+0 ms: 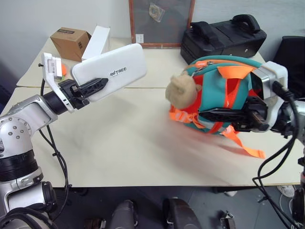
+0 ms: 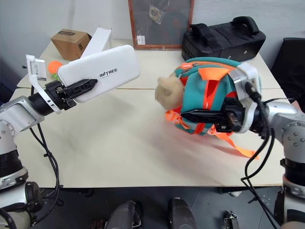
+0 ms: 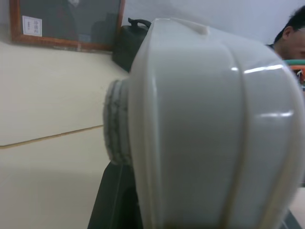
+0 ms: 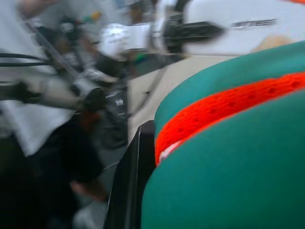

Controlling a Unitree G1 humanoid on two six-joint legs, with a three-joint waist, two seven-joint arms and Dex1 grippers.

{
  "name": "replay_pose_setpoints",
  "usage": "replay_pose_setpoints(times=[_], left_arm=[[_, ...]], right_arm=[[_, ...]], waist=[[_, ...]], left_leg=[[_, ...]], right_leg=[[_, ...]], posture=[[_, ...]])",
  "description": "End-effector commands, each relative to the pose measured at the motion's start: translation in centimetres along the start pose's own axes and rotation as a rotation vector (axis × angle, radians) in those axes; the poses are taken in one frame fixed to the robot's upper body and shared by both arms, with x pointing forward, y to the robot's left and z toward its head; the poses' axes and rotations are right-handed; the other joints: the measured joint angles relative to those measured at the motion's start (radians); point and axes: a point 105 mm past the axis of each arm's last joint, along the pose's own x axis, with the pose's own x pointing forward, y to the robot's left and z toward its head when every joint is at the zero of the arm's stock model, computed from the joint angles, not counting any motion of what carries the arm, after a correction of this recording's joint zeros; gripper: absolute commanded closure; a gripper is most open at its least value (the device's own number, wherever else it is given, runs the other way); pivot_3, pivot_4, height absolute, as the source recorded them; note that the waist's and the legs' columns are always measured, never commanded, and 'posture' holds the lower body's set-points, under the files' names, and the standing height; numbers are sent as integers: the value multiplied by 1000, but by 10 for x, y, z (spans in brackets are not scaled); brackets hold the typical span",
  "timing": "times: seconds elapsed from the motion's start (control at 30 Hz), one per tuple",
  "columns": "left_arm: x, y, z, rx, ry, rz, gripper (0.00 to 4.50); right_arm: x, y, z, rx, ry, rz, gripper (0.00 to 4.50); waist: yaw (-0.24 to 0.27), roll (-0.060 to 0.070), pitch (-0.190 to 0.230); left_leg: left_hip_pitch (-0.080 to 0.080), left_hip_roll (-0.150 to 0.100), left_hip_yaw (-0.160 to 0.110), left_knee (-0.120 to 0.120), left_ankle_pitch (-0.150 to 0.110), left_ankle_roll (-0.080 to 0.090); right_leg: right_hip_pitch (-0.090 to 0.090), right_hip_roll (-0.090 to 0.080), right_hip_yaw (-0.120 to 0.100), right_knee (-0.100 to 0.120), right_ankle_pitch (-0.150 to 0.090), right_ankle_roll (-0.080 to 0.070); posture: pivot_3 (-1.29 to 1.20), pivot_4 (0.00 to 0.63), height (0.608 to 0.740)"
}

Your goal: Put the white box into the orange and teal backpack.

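Left end effector (image 1: 97, 86) grips the white box (image 1: 112, 71) aloft; right end effector (image 1: 224, 114) clamps the orange and teal backpack (image 1: 214, 90).

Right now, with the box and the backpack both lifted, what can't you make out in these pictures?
- Backpack opening: in neither head view, so open or zipped cannot be told.
- Right gripper: its far finger is hidden behind the fabric in the head views.
- Box lettering: blurred in the right wrist view.
- Left gripper: the box blocks most of the left wrist view.
- Carton label: too small to read.
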Motion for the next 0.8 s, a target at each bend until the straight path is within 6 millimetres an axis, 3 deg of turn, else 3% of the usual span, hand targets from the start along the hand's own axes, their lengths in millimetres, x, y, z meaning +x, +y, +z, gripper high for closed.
replay_pose_setpoints(times=[0.03,0.17,0.3,0.53,0.63,0.8], left_arm=[[-10,-35,36,123,-102,-146,3301],[-9,-60,42,171,-70,-280,3301],[-9,-68,30,265,59,-326,3301],[-28,-56,22,431,264,-293,3301],[-24,-50,18,444,266,-287,3301],[-12,-63,9,430,275,-405,3301]], right_arm=[[-3,19,12,6,-3,125,4474],[-1,3,-1,7,26,74,4474],[-3,-10,-10,7,40,27,4474],[-8,-9,-35,12,85,-2,4474],[-10,-5,-40,27,89,-3,4474],[-11,-12,-45,29,86,-42,4474]], waist=[[0,-1,0],[0,-1,0],[0,-1,0],[0,-1,0],[1,-1,0],[2,-1,1]], left_leg=[[-1,0,0,0,0,0],[-2,0,0,1,0,0],[-2,-1,0,2,0,1],[-1,-1,1,1,1,0],[-2,-1,1,1,1,1],[-2,-1,1,3,1,2]], right_leg=[[-1,0,0,0,0,0],[-1,-1,0,-1,0,0],[-1,-1,0,0,0,0],[-3,0,1,1,0,-1],[-3,0,1,2,0,-1],[-3,-1,1,3,0,0]], posture=[[0,150,740],[0,150,740],[0,150,740],[0,150,740],[0,150,740],[0,150,740]])
